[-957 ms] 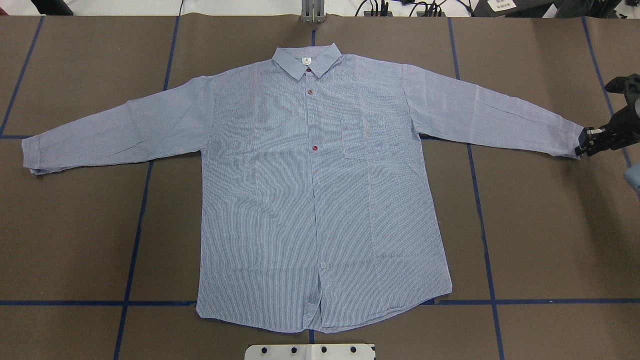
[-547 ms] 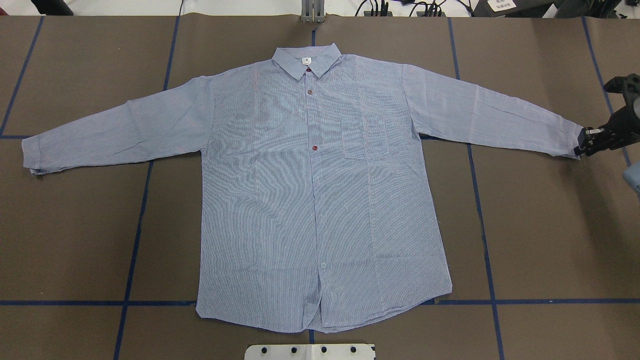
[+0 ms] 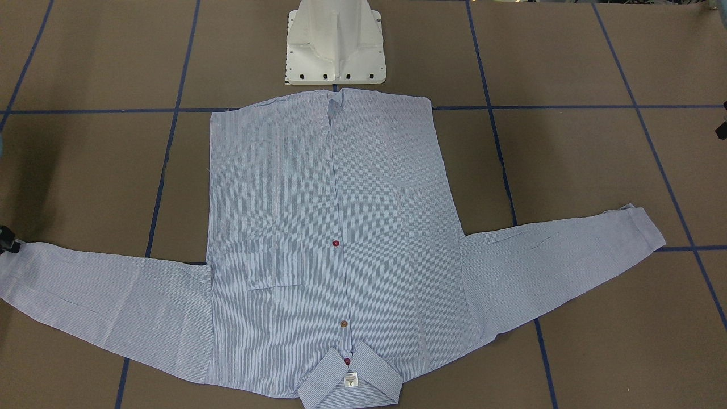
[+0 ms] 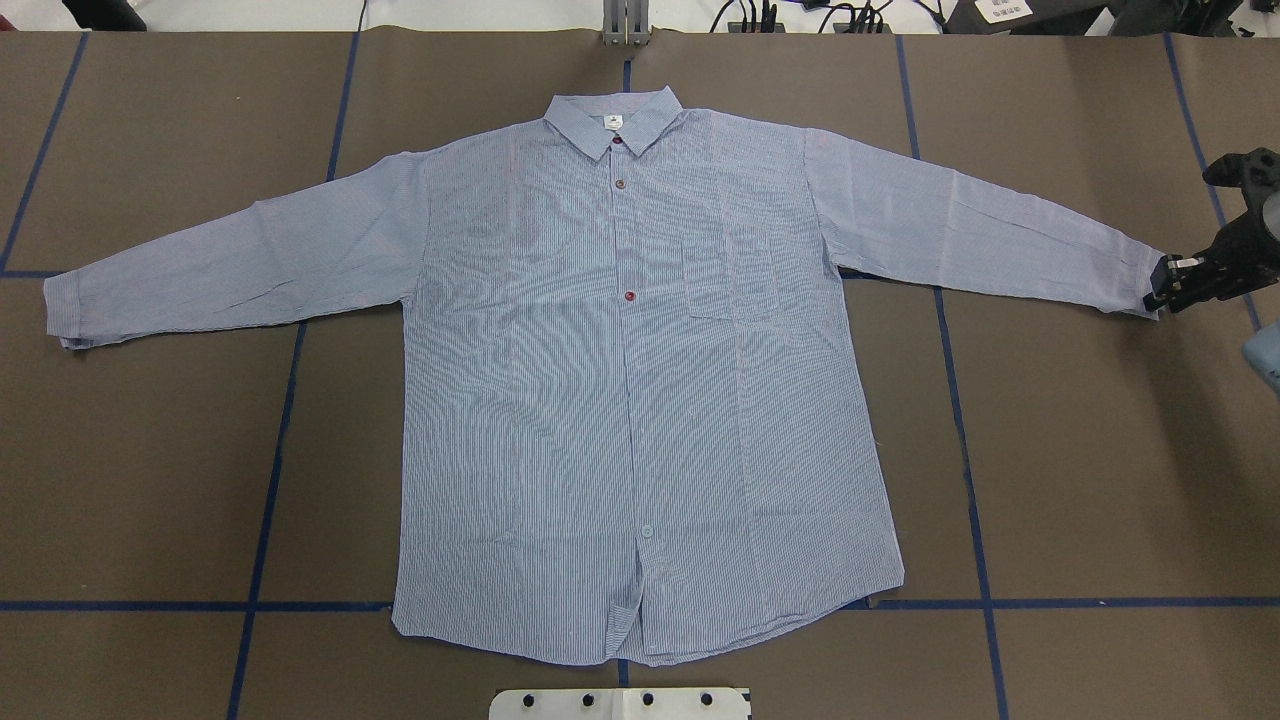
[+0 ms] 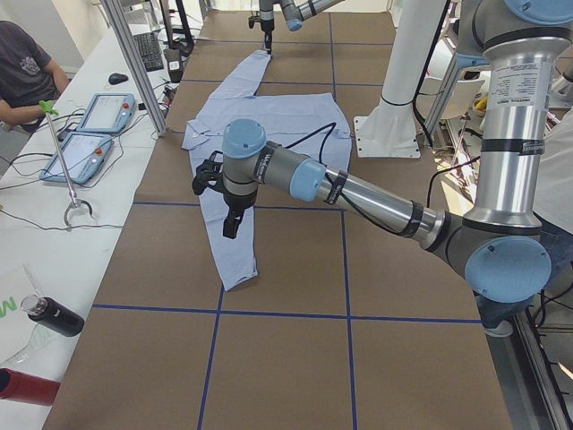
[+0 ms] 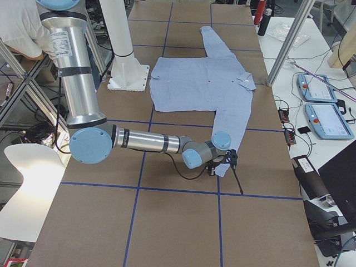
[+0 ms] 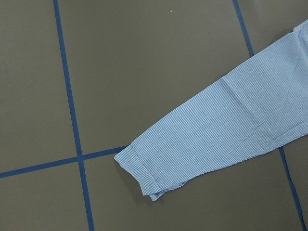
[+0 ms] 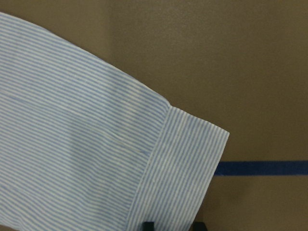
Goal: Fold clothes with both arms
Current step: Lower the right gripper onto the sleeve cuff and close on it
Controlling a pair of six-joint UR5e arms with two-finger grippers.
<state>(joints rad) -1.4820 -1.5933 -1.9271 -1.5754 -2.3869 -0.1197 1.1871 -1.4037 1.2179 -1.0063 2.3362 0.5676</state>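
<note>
1. The shirt [image 4: 620, 400] lies flat on the tabletop [image 4: 1100, 480], front side up and with both sleeves spread sideways. Its collar [image 4: 612, 120] points away from the white pedestal base [image 3: 335, 45], and its hem lies just beside that base.
2. Blue tape lines [image 4: 270, 470] divide the brown tabletop into rectangles.
3. The right tool [image 4: 1165, 285] sits at the cuff [image 8: 183, 163] of the sleeve on the robot's right.
   - The right wrist view shows two dark fingertips [image 8: 148, 225] at the lower edge.
   - The fingertips stand apart, with the striped cuff directly ahead of them.
   - The right tool is released, not clenched on the cloth.
4. The left tool [image 5: 231, 224] hangs above the opposite sleeve.
   - Only a side view shows it, and it is released, not clenched.
   - In the left wrist view, the opposite cuff [image 7: 139, 168] lies flat just beside a tape crossing.
5. Markings on the shirt:
   - A small white neck label [image 4: 611, 122] sits inside the collar; its print is too small to read.
   - Dark red buttons [image 4: 630, 294] run down the front.
   - A chest pocket [image 4: 725, 285] lies beside the button row.
6. A white card [image 4: 1005, 10] at the far edge carries print that is not legible.
7. Beside the tabletop, a side bench holds two control tablets [image 5: 94, 112] and a dark bottle [image 5: 54, 315]. A seated person [image 5: 22, 67] is at that bench.
</note>
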